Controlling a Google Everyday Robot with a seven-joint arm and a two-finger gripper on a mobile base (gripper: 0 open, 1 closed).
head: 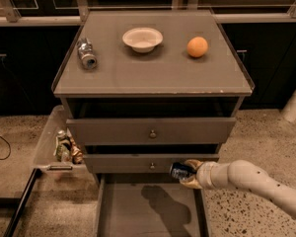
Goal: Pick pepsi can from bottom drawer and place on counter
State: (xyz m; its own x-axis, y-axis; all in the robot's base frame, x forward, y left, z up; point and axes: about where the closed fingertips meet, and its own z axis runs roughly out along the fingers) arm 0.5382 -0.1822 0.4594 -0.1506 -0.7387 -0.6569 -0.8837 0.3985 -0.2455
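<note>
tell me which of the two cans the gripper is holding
The dark blue pepsi can, in the gripper above the open bottom drawer. The silver can lies on its side on the counter, untouched.

Dim indoor scene w/ a warm brownish cast. Light comes from above: the counter (pixel 153 78) is a bright area, w/ a soft pale sheen near its centre. The white bowl (pixel 142 37) and orange (pixel 197 47) cast short, faint shadows. Far bg cabinets are almost black, and the recesses above the drawer fronts are dark. The gripper (pixel 188 175), near right, clasps the pepsi can (pixel 179 170) above the bottom drawer (pixel 121 209). A soft shadow (pixel 160 204) lies on the drawer floor.
</note>
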